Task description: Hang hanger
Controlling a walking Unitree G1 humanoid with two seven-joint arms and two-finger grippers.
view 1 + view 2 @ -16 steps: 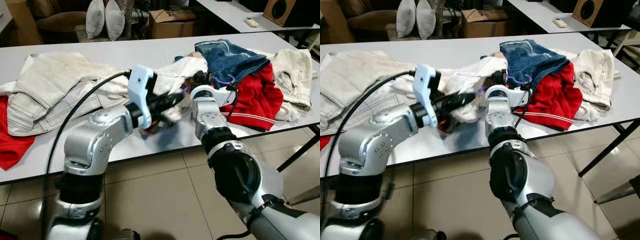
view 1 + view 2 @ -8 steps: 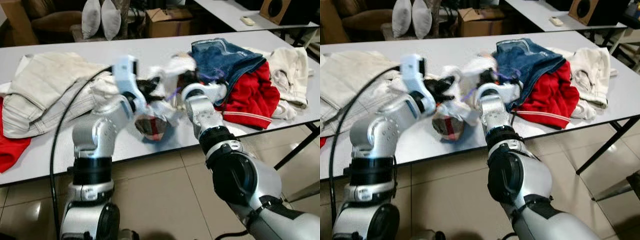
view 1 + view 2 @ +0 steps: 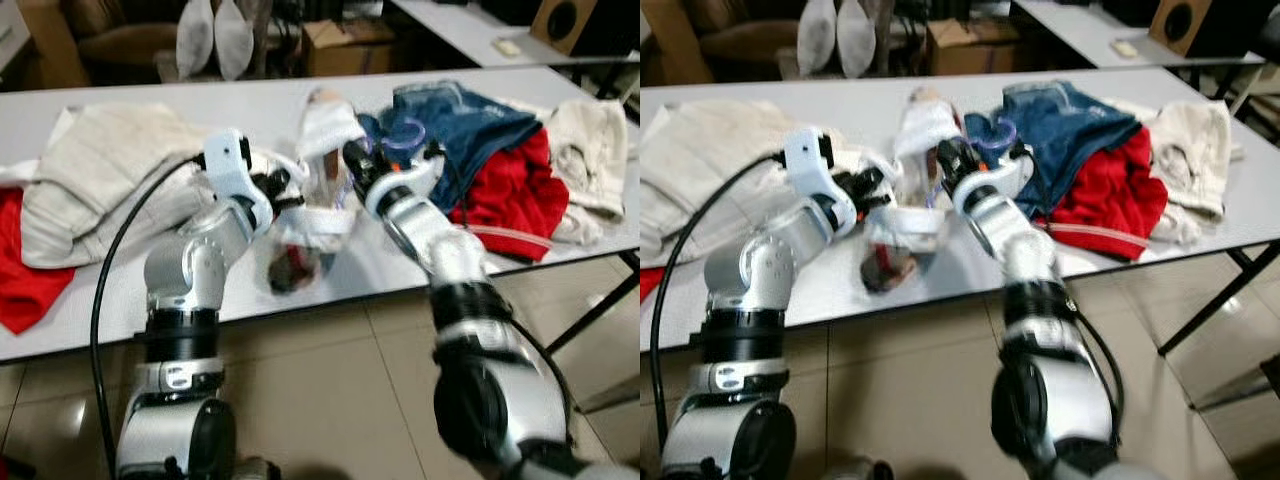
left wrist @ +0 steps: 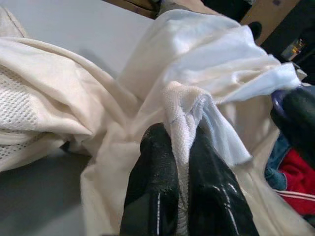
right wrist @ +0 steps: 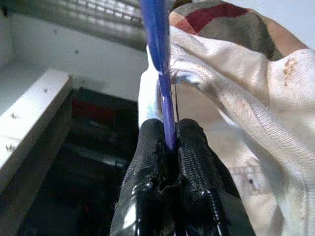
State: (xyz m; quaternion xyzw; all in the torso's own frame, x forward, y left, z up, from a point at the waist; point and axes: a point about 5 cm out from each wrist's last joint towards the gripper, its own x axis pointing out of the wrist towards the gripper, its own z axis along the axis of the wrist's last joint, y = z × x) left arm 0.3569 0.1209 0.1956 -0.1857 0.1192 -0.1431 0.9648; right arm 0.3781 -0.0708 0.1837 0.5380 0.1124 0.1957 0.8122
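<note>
Right claw: my right gripper (image 5: 166, 147) is clamped on the purple hanger (image 5: 158, 59); the wrist view shows the thin plastic bar pinched between both black fingers, raised above the table (image 3: 120, 290).

Left claw: my left gripper (image 4: 182, 162) is closed on a fold of the white garment (image 4: 206, 64), the knit cloth squeezed between the fingers (image 4: 152, 191). From the head view it sits just left of the right gripper, both over the near middle of the table.

Hanger: held up off the tabletop, its hook (image 3: 408, 135) curling near the blue jeans (image 3: 470, 120). The white garment is draped around it, part rising above the grippers and part sagging below them.

Garment: a plaid patch of red and brown shows in the cloth (image 5: 221, 24). I cannot tell whether the hanger is properly threaded through the neck or merely tangled in the fabric.

Rest of table: a cream jacket (image 3: 110, 170) to the left, a red garment (image 3: 515, 200) and a cream hoodie (image 3: 595, 150) to the right.

Done, as I judge it: hanger and garment picked up, both held.

Left to do: seat the garment on the hanger, then carry it to a rail and hook it; I see no rail here.
</note>
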